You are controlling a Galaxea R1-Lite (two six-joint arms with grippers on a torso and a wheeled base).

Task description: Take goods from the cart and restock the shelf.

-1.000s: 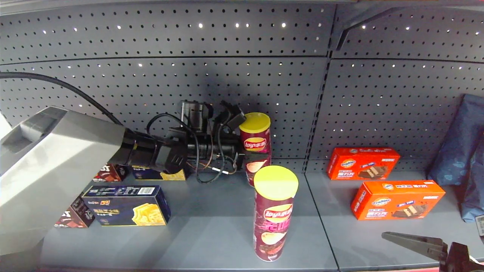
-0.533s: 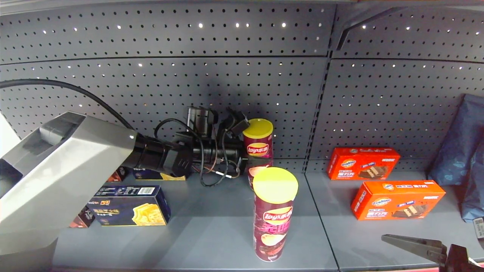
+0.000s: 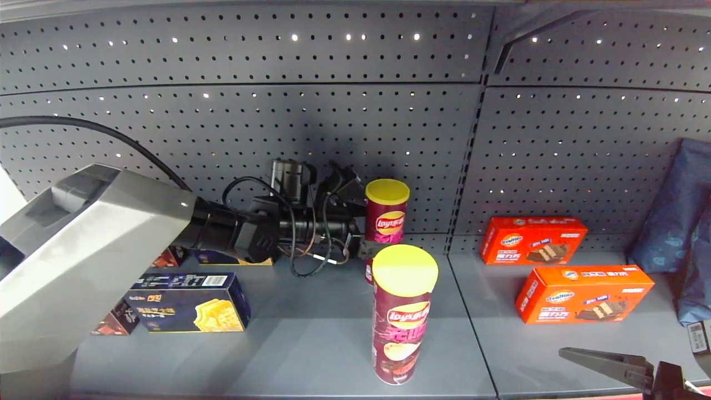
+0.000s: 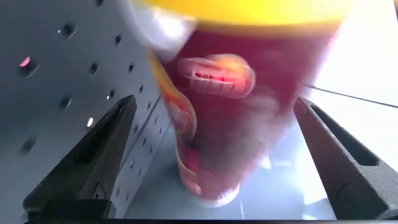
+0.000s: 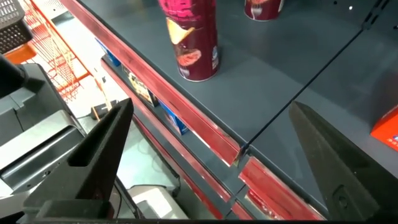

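I am seeing the rear chip can [image 3: 387,214] standing upright at the back of the shelf [image 3: 311,344], close to the pegboard wall [image 3: 333,128]. The left gripper [image 3: 355,219] is reaching in from the left at the can's mid height, and in the left wrist view its fingers [image 4: 106,149] are sitting spread wide on either side of the can [image 4: 236,124], with a gap showing on the pegboard side, so they are not squeezing it. The can's base is resting on the shelf floor there.

Directly in front of it, nearer the shelf's lip, a second chip can [image 3: 404,316] with the same yellow lid is standing upright, partly hiding the lower half of the rear one.

To the left a navy cracker box [image 3: 189,303] is lying flat, with small dark brown boxes [image 3: 114,319] beside it and another navy box [image 3: 222,256] behind the arm. To the right, past the shelf seam, two orange boxes [image 3: 533,240] [image 3: 583,293] are lying one behind the other, and dark blue bags [image 3: 675,211] are leaning at the far right.

The right gripper [image 5: 209,107] is hovering off the front of the shelf, above its red edge strip [image 5: 186,115], fingers parted wide and holding nothing; the front can [image 5: 193,37] is showing beyond it, and an orange wire cart [image 5: 53,46] is standing below
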